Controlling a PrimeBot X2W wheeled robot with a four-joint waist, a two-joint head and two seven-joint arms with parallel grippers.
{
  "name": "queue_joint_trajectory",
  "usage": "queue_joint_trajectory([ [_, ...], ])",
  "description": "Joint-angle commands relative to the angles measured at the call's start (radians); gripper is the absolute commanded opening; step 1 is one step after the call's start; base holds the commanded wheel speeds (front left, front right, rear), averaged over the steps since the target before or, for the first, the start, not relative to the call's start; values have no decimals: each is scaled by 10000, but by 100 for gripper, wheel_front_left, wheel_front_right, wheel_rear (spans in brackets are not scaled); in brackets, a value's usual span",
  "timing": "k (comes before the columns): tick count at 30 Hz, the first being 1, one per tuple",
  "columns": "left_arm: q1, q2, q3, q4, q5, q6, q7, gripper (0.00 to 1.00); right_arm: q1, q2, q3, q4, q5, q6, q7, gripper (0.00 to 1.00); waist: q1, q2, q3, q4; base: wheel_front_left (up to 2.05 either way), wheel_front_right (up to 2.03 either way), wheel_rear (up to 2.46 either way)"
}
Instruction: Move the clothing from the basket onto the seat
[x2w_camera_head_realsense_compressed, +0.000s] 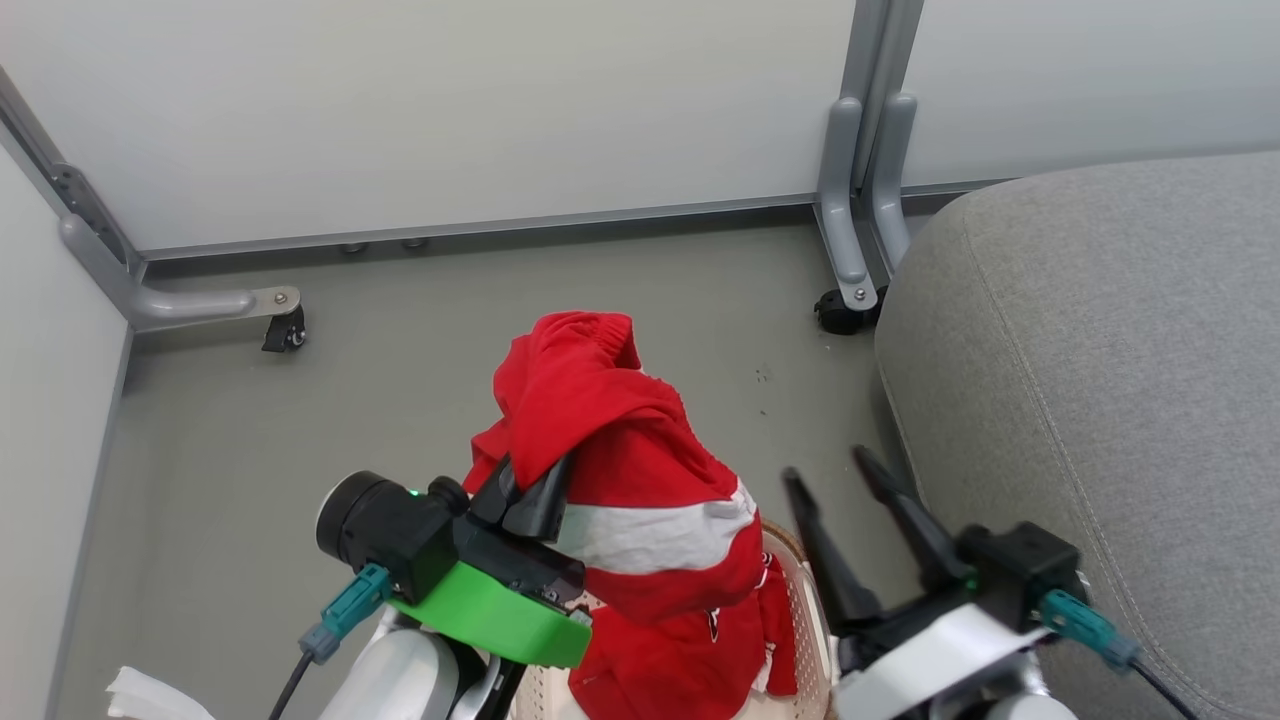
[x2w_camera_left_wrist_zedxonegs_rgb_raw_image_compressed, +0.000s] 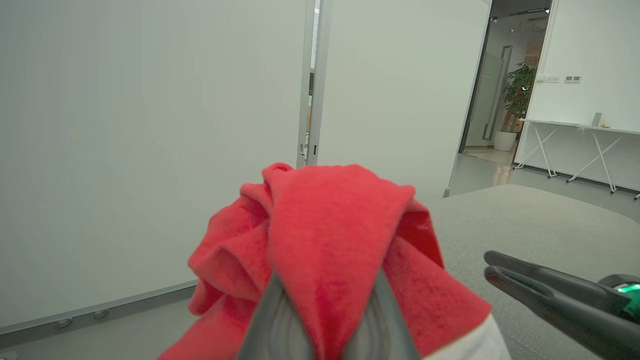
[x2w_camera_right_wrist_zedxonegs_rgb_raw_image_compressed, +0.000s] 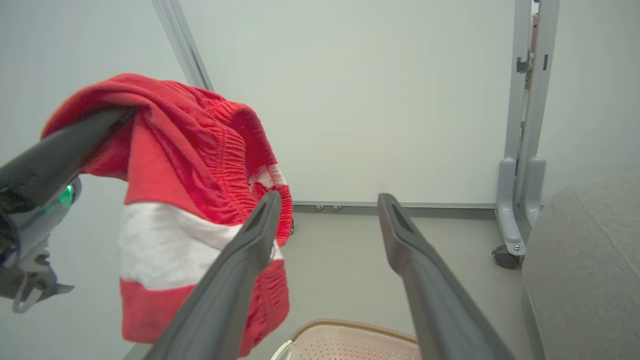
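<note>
The left pincer (x2w_camera_head_realsense_compressed: 545, 478) is pressed together on a fold of the red soft-fabric garment with a white band (x2w_camera_head_realsense_compressed: 620, 430). The cloth drapes over both its dark fingers (x2w_camera_left_wrist_zedxonegs_rgb_raw_image_compressed: 272, 320) and hangs in the air above the cream-white perforated plastic basket with a brown woven-look rim (x2w_camera_head_realsense_compressed: 812, 610). That basket sits at the bottom edge of the head view, and more red fabric (x2w_camera_head_realsense_compressed: 680, 665) with a small black-and-white mark lies in it.

The right pincer (x2w_camera_head_realsense_compressed: 825, 465) stands spread wide with nothing between its fingers, just right of the hanging garment and over the basket's right side. Beyond it, to the right, is the large grey fabric-upholstered seat cushion (x2w_camera_head_realsense_compressed: 1100, 350) with stitched seams; the lifted garment is left of it and apart from it.

Under everything lies the grey floor (x2w_camera_head_realsense_compressed: 400, 380), closed off at the back by white partition panels (x2w_camera_head_realsense_compressed: 450, 100) in grey frames on black castors (x2w_camera_head_realsense_compressed: 285, 335).
</note>
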Motion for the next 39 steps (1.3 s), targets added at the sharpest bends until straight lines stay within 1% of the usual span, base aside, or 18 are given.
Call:
queue_joint_trajectory([
  [1,-141,49,-10,-40,46,-54,7,0,-278,-30,331,-81,143,1,-35,100,1,0,16,22,0,0,0],
  [4,-231,51,-81,-76,93,-63,6,0,-808,-83,1253,-146,489,1,-10,100,1,0,30,93,0,0,0],
  [8,-284,19,-225,-83,159,-71,5,0,-1343,-209,2053,46,817,1,97,100,1,0,31,193,0,0,0],
  [14,-355,-14,-414,-121,175,-88,5,0,-2020,-401,2632,754,691,1,359,100,1,0,53,280,0,0,0],
  [17,-382,-24,-523,-149,156,-101,11,0,-2321,-417,2817,1148,534,1,587,100,1,0,50,283,0,0,0],
  [23,-394,8,-631,-200,86,-114,18,0,-2801,-375,3227,1772,614,1,968,100,1,0,47,285,0,0,0],
  [24,-389,15,-652,-212,64,-118,18,0,-2850,-357,3278,1854,680,1,1032,69,1,0,46,284,0,0,0],
  [25,-388,24,-660,-217,48,-121,18,0,-2894,-352,3307,1923,687,1,1049,45,1,0,48,284,0,0,0],
  [26,-392,35,-676,-225,48,-121,23,0,-2947,-348,3347,1984,759,1,1068,4,1,0,51,288,0,0,0],
  [27,-395,37,-689,-238,42,-122,23,0,-2977,-337,3374,2036,817,1,1099,0,1,0,54,292,0,0,0],
  [39,-448,94,-691,-265,-49,-27,20,0,-3154,-365,3408,2247,1121,1,1058,0,1,0,145,295,0,0,0],
])
